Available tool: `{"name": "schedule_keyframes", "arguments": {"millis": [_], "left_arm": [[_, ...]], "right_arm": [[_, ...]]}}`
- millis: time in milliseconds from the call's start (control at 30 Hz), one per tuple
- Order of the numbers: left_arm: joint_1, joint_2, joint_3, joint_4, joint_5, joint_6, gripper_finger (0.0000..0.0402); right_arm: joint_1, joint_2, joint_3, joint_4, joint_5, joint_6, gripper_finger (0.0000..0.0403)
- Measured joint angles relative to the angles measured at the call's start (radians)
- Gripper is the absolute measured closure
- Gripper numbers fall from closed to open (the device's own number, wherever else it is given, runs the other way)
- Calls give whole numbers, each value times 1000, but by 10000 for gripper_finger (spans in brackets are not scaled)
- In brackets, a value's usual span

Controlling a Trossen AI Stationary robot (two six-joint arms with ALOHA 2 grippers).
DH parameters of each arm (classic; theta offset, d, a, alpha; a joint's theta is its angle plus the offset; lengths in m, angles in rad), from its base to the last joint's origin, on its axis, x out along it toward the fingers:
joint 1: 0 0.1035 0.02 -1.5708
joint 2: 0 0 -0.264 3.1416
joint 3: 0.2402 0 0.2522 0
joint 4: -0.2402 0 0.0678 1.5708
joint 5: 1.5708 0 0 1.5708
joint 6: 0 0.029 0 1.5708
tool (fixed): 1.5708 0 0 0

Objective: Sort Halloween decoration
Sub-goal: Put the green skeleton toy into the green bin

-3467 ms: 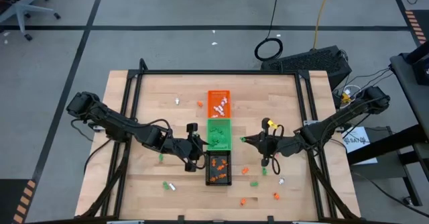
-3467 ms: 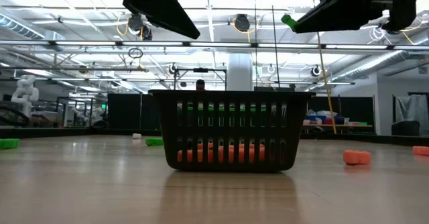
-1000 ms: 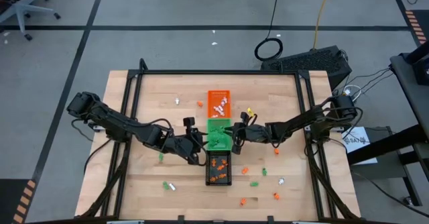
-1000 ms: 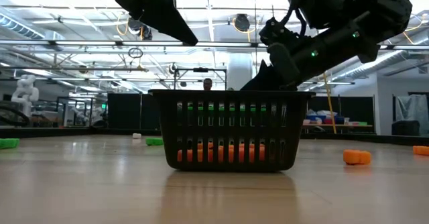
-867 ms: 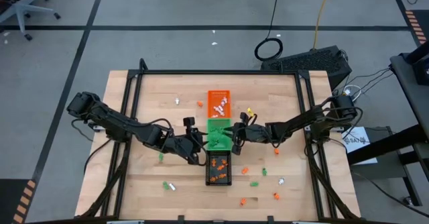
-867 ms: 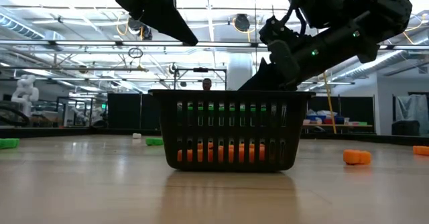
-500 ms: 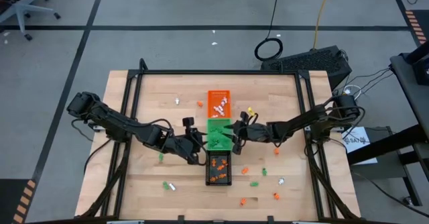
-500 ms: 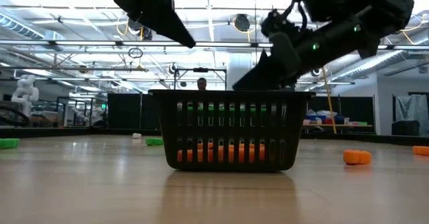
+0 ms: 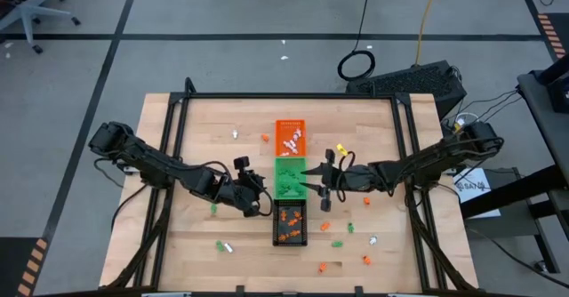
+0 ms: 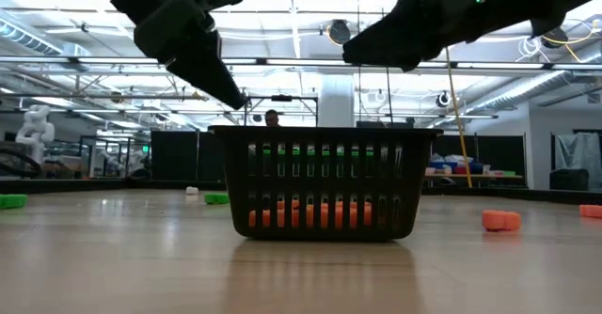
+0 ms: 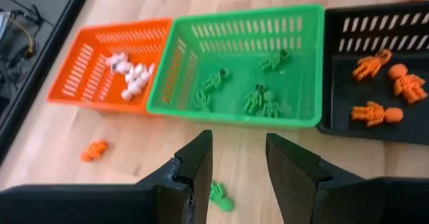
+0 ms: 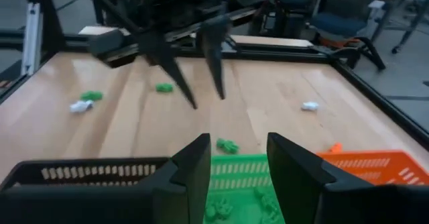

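Left gripper (image 11: 236, 177): parted, empty, over green trinket (image 11: 220, 196) beside green tray (image 11: 236, 113).
Right gripper (image 12: 236, 167): parted, empty, above green tray's edge.
Decoration: partly sorted into orange tray (image 9: 289, 137), green tray, black tray (image 9: 290, 222); rest scattered on table (image 9: 204, 128).
Risk: tiny trinket may slip the jaws; arms close, could collide.
Writing: none legible.

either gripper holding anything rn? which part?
Nothing held. Left gripper fingers stand open above a loose green trinket; right gripper is open and bare over the green tray.
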Motion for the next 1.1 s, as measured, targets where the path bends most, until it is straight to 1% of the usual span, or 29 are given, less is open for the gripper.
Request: {"name": "schedule_keyframes", "arguments": {"millis": [433, 700, 900, 1100], "left_arm": [[0, 0, -73, 5, 1, -153, 265], [0, 0, -145, 74, 4, -167, 265], [0, 0, -197, 110, 2, -264, 265], [22, 8, -260, 188, -31, -380, 265]], "right_arm": [[71, 13, -1, -10, 0, 14, 273], [89, 13, 0, -69, 0, 11, 273], [96, 13, 0, -124, -2, 15, 273], [96, 13, 0, -129, -2, -2, 273]]}}
